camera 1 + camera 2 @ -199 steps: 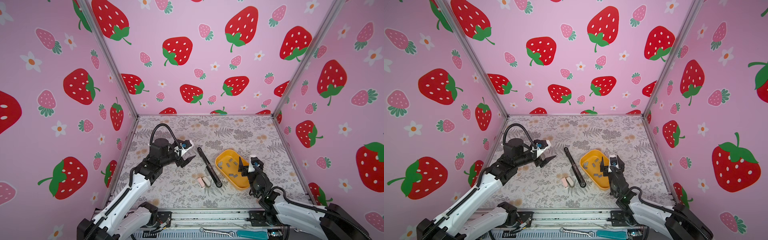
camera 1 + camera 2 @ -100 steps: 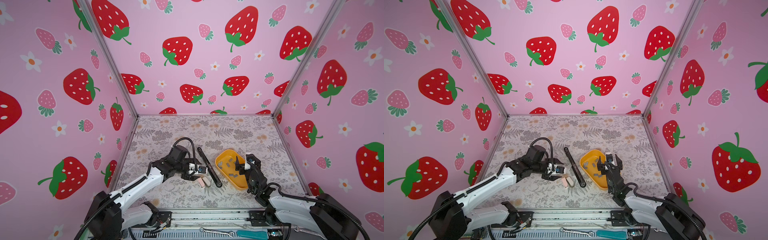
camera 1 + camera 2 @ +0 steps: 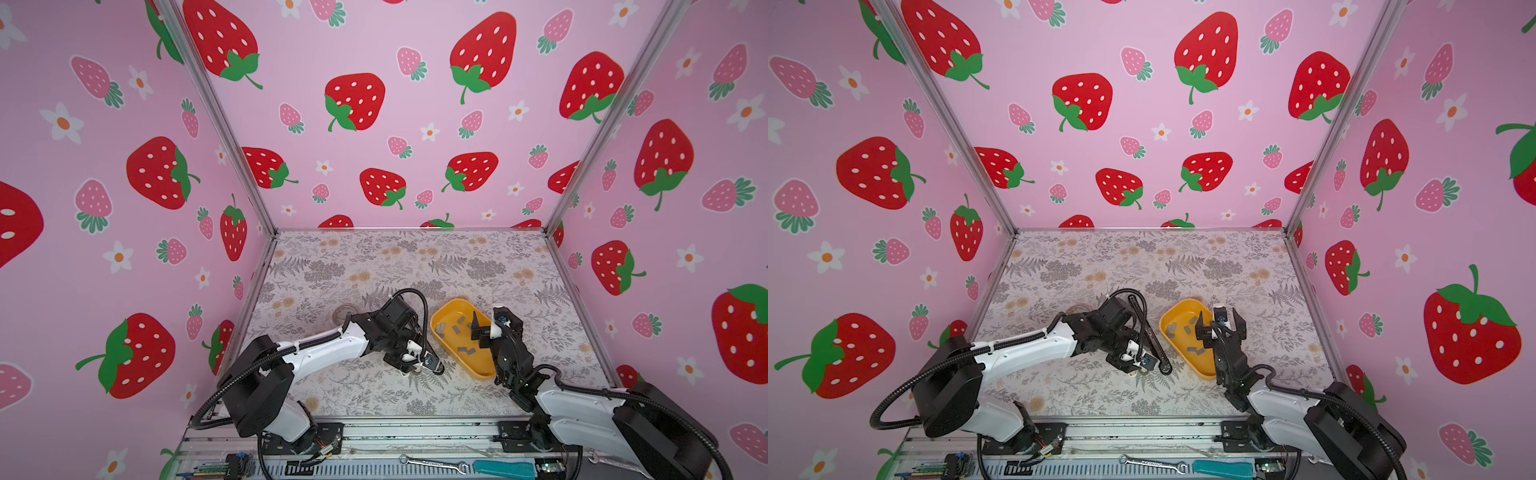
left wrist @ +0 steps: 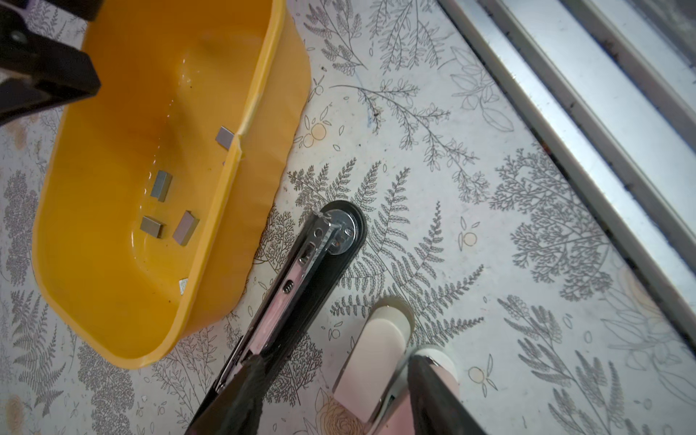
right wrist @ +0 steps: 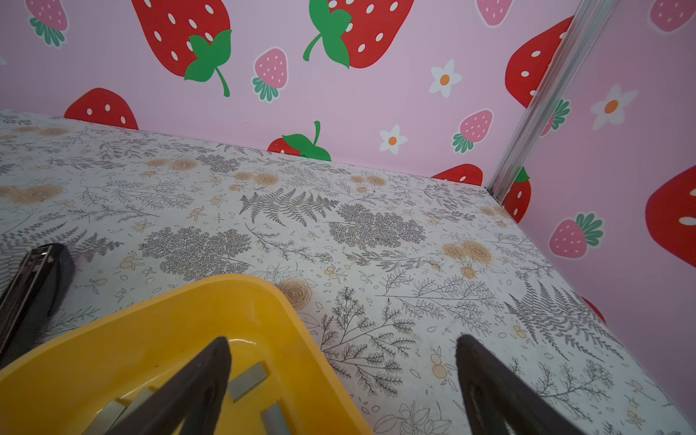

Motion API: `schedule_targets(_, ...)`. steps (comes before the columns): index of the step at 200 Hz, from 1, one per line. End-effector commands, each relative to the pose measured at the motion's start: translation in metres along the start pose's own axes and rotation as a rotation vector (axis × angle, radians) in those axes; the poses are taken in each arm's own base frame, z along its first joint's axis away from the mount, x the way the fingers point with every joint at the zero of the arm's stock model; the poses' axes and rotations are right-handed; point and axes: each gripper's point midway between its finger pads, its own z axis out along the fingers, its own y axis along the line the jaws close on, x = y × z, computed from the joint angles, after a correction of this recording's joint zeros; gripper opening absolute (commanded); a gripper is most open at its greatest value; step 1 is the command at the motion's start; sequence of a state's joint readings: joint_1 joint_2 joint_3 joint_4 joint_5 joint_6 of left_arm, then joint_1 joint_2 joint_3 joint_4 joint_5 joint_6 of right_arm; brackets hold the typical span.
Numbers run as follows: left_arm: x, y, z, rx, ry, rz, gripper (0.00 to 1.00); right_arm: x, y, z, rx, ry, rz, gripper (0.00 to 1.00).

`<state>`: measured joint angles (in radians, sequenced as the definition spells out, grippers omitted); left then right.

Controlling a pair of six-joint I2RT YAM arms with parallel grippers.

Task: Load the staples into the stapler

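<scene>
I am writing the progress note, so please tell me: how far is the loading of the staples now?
Done: no strip seems loaded; the staples lie in the yellow tray. In hand: the right gripper hangs open over the tray, empty; the left gripper, jaws apart, is down at the stapler. Left: pick a strip and set it in the stapler.

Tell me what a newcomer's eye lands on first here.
The pink strawberry-print walls dominate, boxing in a floral table. Next comes the yellow tray right of centre, holding small grey staples, with the right gripper open above it. Beside the tray, the left gripper is down at a long black stapler, its jaws apart and empty.
</scene>
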<state>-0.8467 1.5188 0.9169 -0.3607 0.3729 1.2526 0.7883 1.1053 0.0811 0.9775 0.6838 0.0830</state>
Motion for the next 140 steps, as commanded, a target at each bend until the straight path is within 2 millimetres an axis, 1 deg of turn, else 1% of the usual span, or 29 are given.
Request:
schedule_targets(1,-0.007,0.009,0.003,-0.001,0.001,0.051,0.63,-0.007,-0.009,-0.001,0.024,-0.033,0.061,0.95)
schedule_targets(43,-0.009,0.008,0.013,0.030,0.013,0.078,0.60,-0.004,-0.009,0.000,0.022,-0.025,0.063,0.95)
schedule_targets(74,-0.004,0.003,0.022,0.063,0.058,0.095,0.59,-0.004,-0.009,0.001,0.027,-0.021,0.064,0.95)
schedule_targets(102,0.000,-0.001,0.022,0.090,0.088,0.104,0.59,-0.003,-0.007,0.003,0.023,-0.011,0.054,0.95)
schedule_targets(140,-0.006,-0.004,0.016,0.071,0.063,0.125,0.61,-0.002,-0.005,0.004,0.017,-0.006,0.049,0.95)
